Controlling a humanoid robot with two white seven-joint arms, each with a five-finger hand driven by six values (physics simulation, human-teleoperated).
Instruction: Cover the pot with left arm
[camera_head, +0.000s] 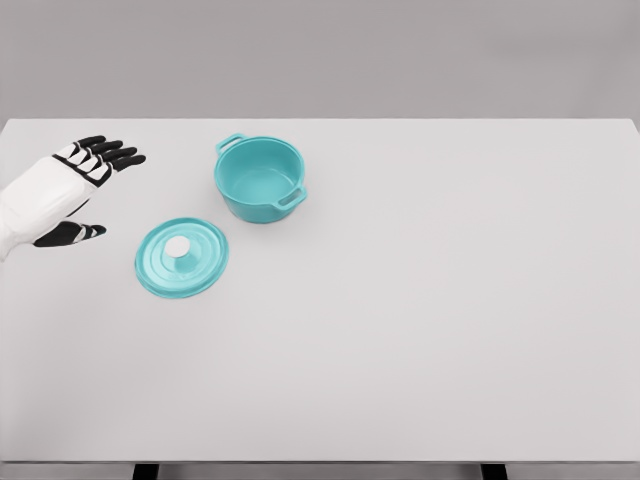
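Starting at the far left, the robot's white left hand with black fingertips (62, 192) comes in from the left edge, and its arm is cut off by the frame so you only get the hand and a bit of wrist. The fingers (112, 154) are spread out and relaxed, thumb sticking out below, holding nothing at all, and the hand sits apart from everything else on the table. Next over, just to the right and a little lower, is the round turquoise pot lid with a small white knob in the middle (181, 258), lying flat on the plain white tabletop (420, 320), knob up. Up and to the right of the lid, near it but not touching, stands the small turquoise two-handled cooking pot (259, 178), upright and uncovered, so you can see straight into its bare turquoise inside. One handle points to the back left, the other to the front right. No logos, labels or writing that I can read on the pot, the lid or the hand, it's all plain colour. The whole right side is just table surface. At the very bottom edge a couple of dark bits poke out under the table, too cropped to make out what they are.
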